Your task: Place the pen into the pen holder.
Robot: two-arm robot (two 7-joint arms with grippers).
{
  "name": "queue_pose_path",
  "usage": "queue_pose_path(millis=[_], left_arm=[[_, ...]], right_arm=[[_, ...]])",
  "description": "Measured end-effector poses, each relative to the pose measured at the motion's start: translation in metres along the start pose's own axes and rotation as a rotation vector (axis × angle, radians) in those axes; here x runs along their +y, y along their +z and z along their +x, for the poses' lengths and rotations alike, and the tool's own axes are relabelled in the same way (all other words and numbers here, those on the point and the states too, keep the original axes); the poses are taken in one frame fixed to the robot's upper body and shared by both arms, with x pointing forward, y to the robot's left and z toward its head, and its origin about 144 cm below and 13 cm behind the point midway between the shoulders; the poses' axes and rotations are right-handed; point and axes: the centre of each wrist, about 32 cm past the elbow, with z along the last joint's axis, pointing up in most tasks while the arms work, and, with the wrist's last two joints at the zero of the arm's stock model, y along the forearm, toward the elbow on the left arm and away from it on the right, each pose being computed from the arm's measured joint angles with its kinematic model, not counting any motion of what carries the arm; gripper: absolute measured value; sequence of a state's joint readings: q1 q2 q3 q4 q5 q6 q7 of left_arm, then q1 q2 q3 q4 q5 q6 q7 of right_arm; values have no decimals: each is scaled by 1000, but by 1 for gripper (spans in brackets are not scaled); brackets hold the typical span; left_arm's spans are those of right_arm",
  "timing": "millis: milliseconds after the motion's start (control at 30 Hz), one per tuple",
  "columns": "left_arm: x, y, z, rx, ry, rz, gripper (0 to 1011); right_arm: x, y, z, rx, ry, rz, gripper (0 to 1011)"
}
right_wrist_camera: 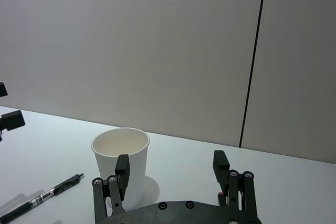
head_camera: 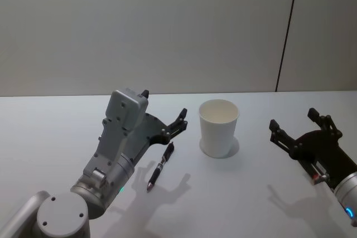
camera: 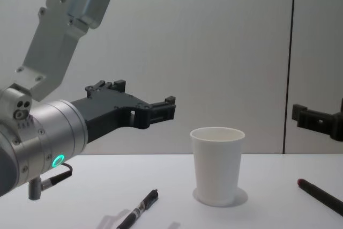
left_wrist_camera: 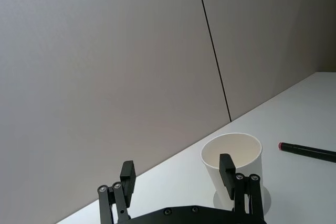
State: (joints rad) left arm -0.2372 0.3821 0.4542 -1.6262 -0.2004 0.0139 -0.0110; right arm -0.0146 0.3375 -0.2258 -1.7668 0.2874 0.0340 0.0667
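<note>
Hovering left gripper (head_camera: 164, 106): jaws spread wide, empty, raised over the table, not yet pointed down at the pen.
Pen: flat on the table (head_camera: 50, 132), just left of the pen holder (head_camera: 218, 126), not yet grasped.
Pen holder: upright, mouth up to take the pen; nothing seen inside.
Parked right gripper (head_camera: 293, 119): fingers apart, holding nothing, off to the right, likely kept clear.

Head camera high, downward; chest low, level; wrists close; pen holder (head_camera: 218, 129) shared.
</note>
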Motion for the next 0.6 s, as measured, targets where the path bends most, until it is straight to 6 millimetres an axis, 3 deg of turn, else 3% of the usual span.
queue_pose_path(millis=[600], left_arm=[[0, 0, 0, 0, 0, 0, 1001]], right_arm=[[0, 0, 0, 0, 0, 0, 1002]])
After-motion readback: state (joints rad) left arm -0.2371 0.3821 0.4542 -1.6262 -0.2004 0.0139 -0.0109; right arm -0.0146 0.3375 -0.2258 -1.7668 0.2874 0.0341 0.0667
